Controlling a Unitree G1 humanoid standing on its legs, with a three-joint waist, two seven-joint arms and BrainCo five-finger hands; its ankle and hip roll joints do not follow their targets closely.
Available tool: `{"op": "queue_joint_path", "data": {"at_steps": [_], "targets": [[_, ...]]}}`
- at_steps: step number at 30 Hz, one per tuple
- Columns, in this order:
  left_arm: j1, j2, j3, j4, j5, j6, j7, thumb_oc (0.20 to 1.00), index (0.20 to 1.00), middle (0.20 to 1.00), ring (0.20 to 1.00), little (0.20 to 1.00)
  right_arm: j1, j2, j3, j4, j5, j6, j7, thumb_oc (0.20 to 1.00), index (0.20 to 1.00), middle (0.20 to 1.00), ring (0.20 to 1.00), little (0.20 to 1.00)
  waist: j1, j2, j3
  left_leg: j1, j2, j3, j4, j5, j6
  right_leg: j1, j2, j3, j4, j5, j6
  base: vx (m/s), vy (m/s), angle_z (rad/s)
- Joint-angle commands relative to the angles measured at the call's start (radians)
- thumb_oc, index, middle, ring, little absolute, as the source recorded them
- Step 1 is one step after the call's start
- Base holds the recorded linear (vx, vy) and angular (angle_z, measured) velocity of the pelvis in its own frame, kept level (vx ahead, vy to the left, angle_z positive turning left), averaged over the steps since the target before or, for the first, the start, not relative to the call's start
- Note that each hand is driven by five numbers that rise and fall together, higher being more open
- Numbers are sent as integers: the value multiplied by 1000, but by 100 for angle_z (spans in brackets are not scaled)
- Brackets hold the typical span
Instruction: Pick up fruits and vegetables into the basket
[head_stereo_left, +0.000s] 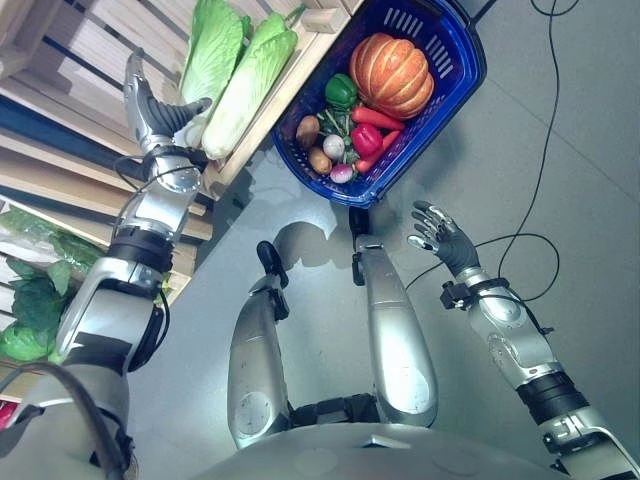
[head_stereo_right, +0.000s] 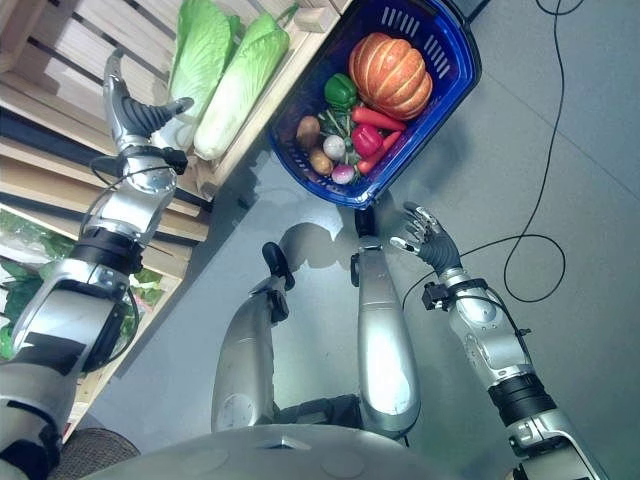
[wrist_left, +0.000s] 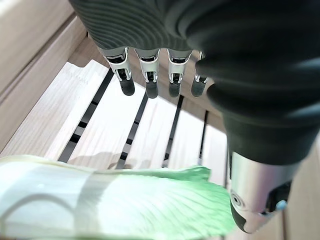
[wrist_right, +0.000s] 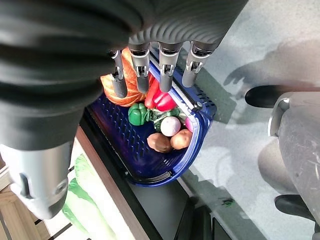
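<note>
fingers (wrist_left: 150, 80) above slatted wooden shelf (wrist_left: 150, 130), grey floor (head_stereo_left: 560, 130)

Grey floor (head_stereo_left: 560, 150); slatted wooden shelves (head_stereo_left: 90, 50) left.

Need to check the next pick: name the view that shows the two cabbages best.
The left eye view: both cabbages lie whole on the slatted shelf, beside the open left hand. The right eye view matches it. The left wrist view shows one cabbage, the right wrist view an edge.
</note>
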Motion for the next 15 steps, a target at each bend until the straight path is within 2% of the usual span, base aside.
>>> {"op": "queue_joint_path", "data": {"at_steps": [1,6,15], "targets": [[-56,98,-4,85,-23,45,42,1000,1000,1000,1000,1000,18,-33,9,-72,19,-17,-12,1000,1000,1000,1000,1000,-22,-4,-21,-92,-22,45,27,-3,45,-26,45,-8,96,-135,35,5,52,-3],[-91,123,-28,191,-31,99,36,1000,1000,1000,1000,1000,5,-47,23,-72,24,-3,-26,1000,1000,1000,1000,1000,-34,-3,-21,-123,-18,49,47,-10,42,-61,48,4,105,-134,34,17,61,-10],[-102,151,-37,316,-73,158,31,1000,1000,1000,1000,1000,-18,-52,34,-69,51,11,-52,1000,1000,1000,1000,1000,-38,-7,-21,-195,-17,47,89,-25,42,-129,50,22,118,-126,31,20,46,-3]]}}
